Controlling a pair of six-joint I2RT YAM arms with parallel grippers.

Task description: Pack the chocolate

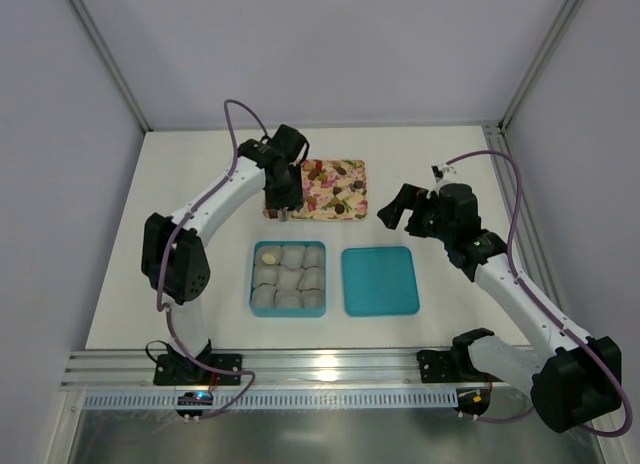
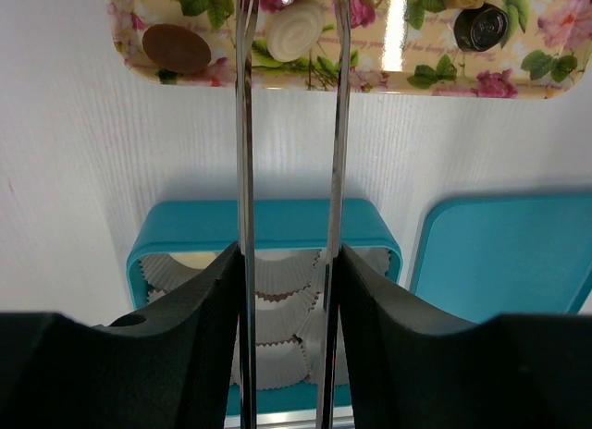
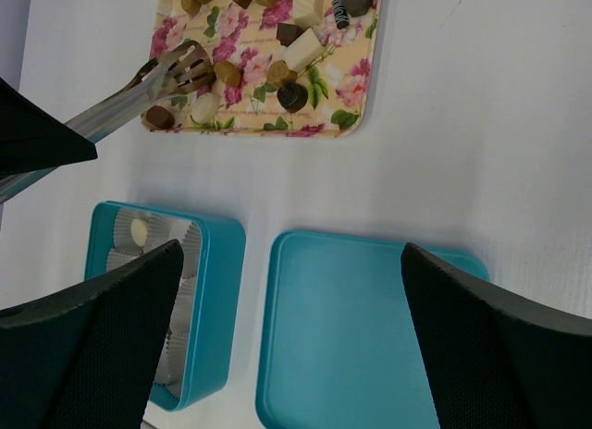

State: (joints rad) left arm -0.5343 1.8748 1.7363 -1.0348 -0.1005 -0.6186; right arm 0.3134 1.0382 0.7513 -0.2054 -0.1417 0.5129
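The chocolates [image 1: 335,176] lie loose on the pink floral tray [image 1: 356,216]; they also show in the right wrist view [image 3: 292,96]. One pale candy [image 1: 270,257] sits in a paper cup in the teal box [image 1: 252,284]. My left gripper [image 1: 283,196] is shut on metal tongs [image 2: 243,124], whose tips [image 3: 190,68] hang over the tray's near-left corner, either side of a white swirled candy [image 2: 296,27]. I see nothing held in the tips. My right gripper [image 1: 398,216] is open and empty, over the bare table beyond the teal lid [image 3: 361,327].
The box [image 2: 268,226] holds several pale paper cups [image 2: 277,281]. The lid [image 1: 380,281] lies flat to the right of the box. An aluminium rail [image 1: 320,364] runs along the table's near edge. Frame posts stand at the back corners.
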